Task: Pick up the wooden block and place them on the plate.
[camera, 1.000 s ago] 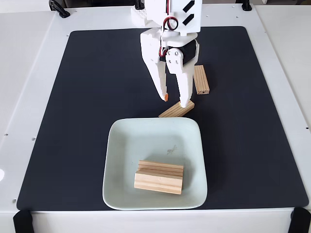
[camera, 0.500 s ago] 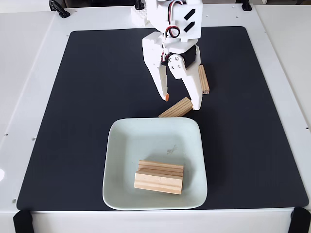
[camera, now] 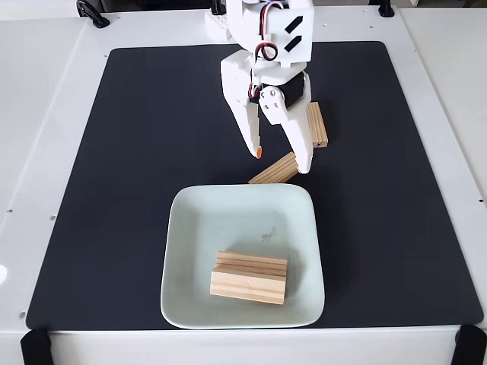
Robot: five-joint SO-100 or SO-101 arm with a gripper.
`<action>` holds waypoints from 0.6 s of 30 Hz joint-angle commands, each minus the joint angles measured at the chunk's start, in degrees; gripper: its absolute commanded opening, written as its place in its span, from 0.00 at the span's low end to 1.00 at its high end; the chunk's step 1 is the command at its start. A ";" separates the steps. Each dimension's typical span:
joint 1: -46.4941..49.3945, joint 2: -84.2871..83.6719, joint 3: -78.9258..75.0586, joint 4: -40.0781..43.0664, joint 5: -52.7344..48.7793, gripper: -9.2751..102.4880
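The slanted wooden block [camera: 274, 169], long axis running eight-to-two o'clock, is being straddled by the spread, empty gripper [camera: 282, 160].

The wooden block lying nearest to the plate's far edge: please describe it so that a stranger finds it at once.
In the fixed view, find the large square pale mint-white plate on the black mat. Just beyond its far rim lies a small light-wood block, under the white gripper. Unlike the block behind it, it lies diagonally; the others rest on the plate.
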 commanded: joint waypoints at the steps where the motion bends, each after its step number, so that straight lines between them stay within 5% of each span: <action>1: 0.09 1.49 -0.70 0.09 0.26 0.36; 18: -0.53 1.41 -0.88 0.18 0.97 0.36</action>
